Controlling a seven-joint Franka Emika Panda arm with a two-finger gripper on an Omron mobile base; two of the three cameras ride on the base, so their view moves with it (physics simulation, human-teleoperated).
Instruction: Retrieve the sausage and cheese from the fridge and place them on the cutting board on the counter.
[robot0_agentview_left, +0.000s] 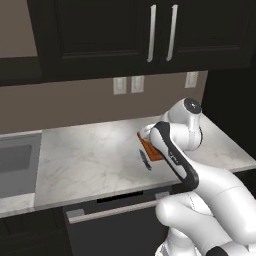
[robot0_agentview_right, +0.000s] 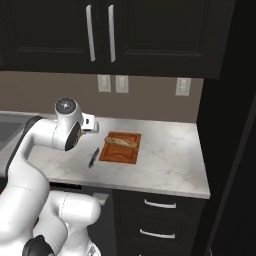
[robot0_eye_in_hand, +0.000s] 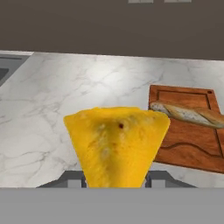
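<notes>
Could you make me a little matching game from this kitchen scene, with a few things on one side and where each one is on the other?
Things:
1. cheese
2. cutting board
3. knife
4. tan loaf

Places:
A. lying on the bare counter, just left of the board in the right base view
B. held in the gripper, above the counter
C. lying across the far part of the board
D. flat on the marble, beneath the wall sockets

Pairs: 1-B, 2-D, 3-A, 4-C
</notes>
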